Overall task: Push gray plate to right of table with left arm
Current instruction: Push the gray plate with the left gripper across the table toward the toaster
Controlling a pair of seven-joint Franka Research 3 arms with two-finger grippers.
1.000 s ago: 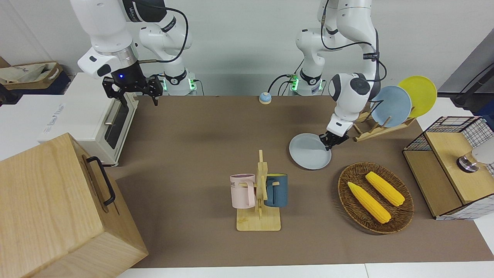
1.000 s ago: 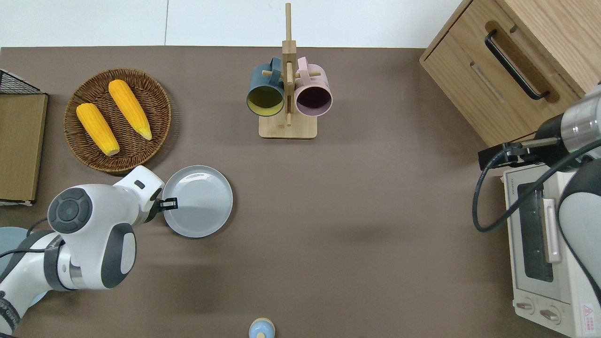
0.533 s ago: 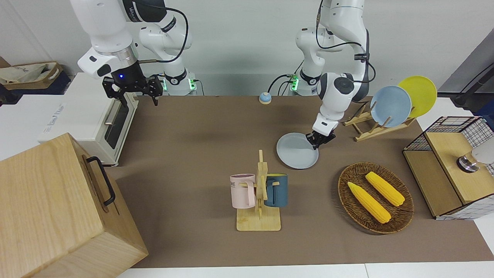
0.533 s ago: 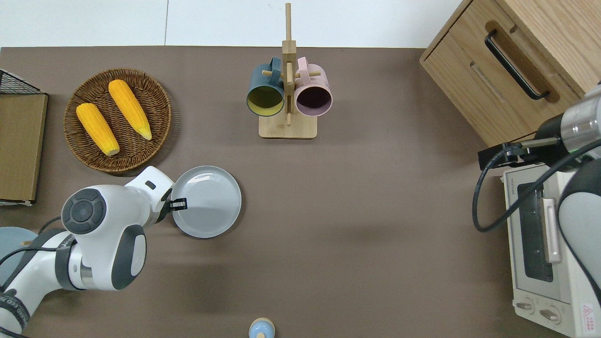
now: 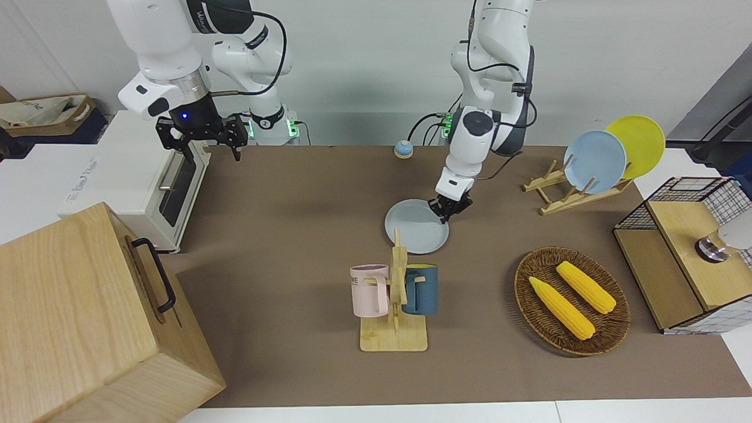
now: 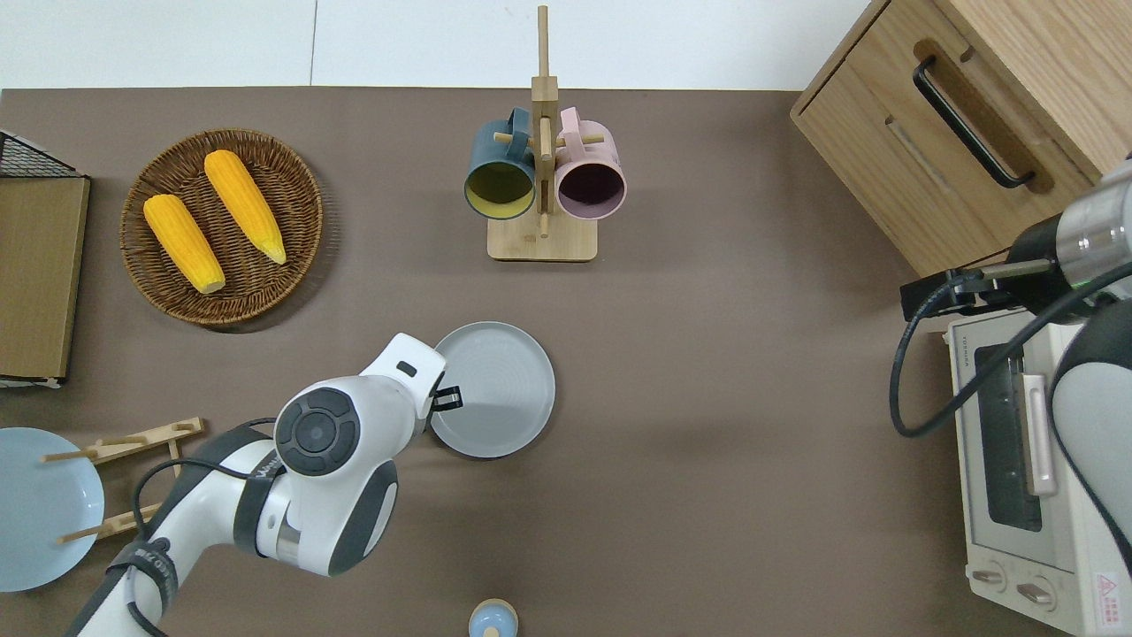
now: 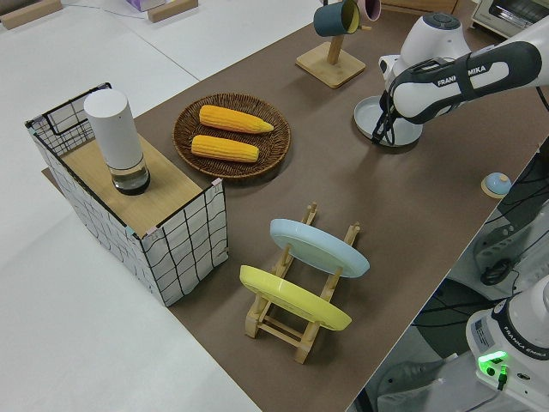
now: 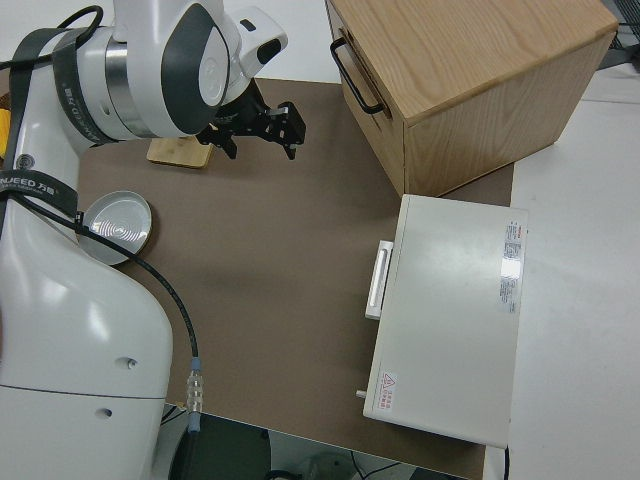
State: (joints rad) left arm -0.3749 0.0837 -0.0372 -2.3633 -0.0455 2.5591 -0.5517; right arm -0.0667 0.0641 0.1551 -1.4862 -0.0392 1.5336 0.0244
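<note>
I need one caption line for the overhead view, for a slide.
Left gripper at the rim of the gray plate, on the brown table near the mug stand; right arm parked.

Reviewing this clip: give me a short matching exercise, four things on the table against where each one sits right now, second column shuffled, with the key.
Things:
1. gray plate
2. yellow plate
3. corn cobs
4. pink mug

Places:
A. in the wicker basket
B. hanging on the wooden mug stand
C. flat on the table, with the left gripper at its rim
D. upright in the wooden rack

Pairs: 1-C, 2-D, 3-A, 4-B
</note>
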